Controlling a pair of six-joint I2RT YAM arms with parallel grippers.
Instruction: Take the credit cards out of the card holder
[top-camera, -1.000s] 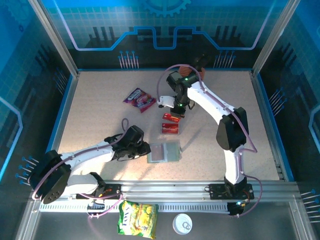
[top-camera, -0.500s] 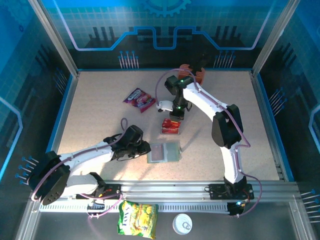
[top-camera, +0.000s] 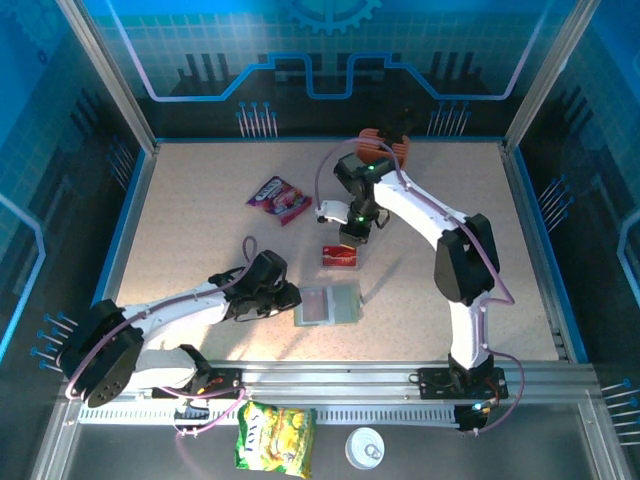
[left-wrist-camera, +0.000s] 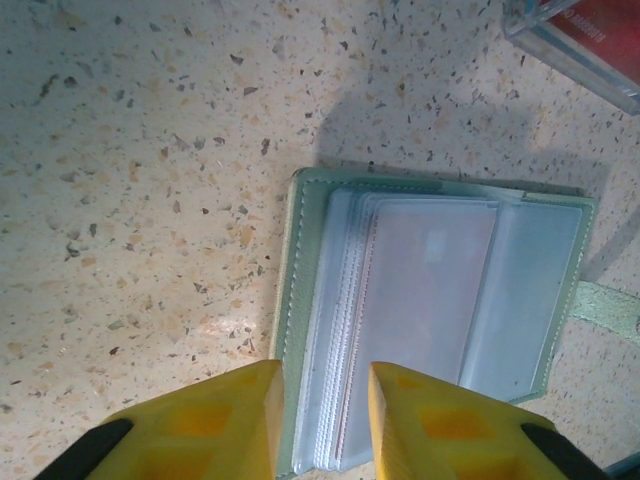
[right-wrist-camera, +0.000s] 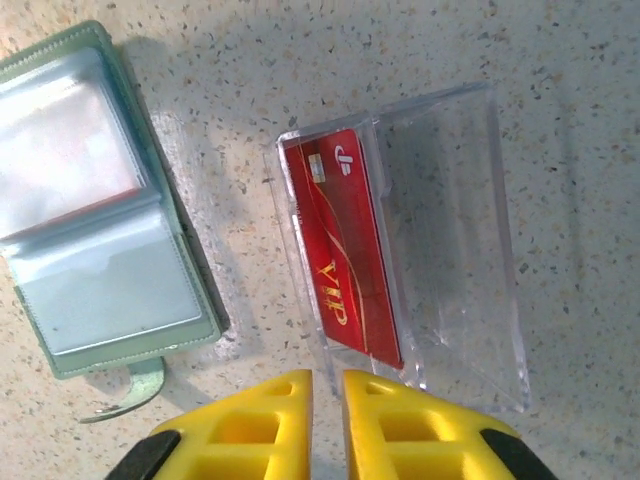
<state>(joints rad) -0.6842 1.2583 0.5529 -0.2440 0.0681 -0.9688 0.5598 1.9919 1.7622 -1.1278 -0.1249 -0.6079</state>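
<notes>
The grey-green card holder (top-camera: 328, 303) lies open on the table, its pale clear sleeves up. My left gripper (top-camera: 291, 297) is closing on the holder's left edge, and its yellow fingers (left-wrist-camera: 250, 420) straddle the cover rim and sleeve stack of the card holder (left-wrist-camera: 430, 290). A faint reddish card shows through one sleeve (left-wrist-camera: 425, 260). A red credit card (right-wrist-camera: 345, 245) marked VIP lies inside a clear plastic box (right-wrist-camera: 450, 230). My right gripper (right-wrist-camera: 328, 400) hovers just above the box's near rim, jaws a narrow slit apart, nothing between them. The card holder (right-wrist-camera: 100, 200) lies in front of the box.
A purple-red snack packet (top-camera: 278, 197) lies at the back left. An orange rack (top-camera: 385, 148) stands by the back wall behind the right arm. A yellow snack bag (top-camera: 275, 437) and a white lid (top-camera: 366, 447) sit in front of the rail. Enclosure walls ring the table.
My right gripper moved toward the clear box with a red card, and the card now lies in the box, out of its jaws. The left arm stayed at the holder.
</notes>
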